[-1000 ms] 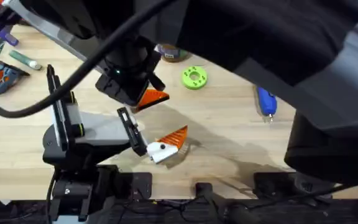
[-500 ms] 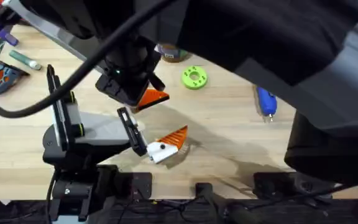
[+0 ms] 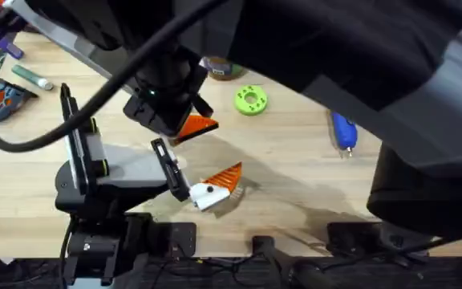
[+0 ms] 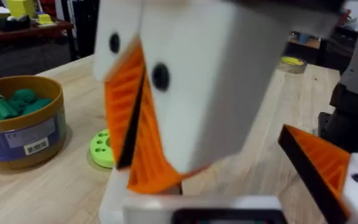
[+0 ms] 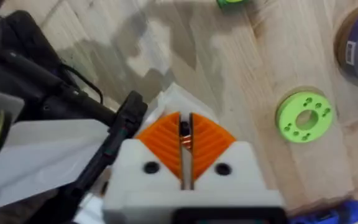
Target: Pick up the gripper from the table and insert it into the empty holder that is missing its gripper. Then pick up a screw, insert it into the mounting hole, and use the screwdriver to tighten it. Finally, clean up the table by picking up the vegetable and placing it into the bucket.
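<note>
bare table between green disc [image 3: 251, 100], screwdriver [image 3: 343, 132]

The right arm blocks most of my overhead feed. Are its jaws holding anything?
Observer: In the right wrist view, the right gripper has its jaws closed on a thin dark piece. I cannot tell what it is.
Operator: What is in the bucket?
Observer: In the left wrist view, the bucket holds dark green leafy toys.
Operator: Is the green disc touching the bucket?
Observer: No. The green disc lies flat on the table beside it, with bare wood between them.
</note>
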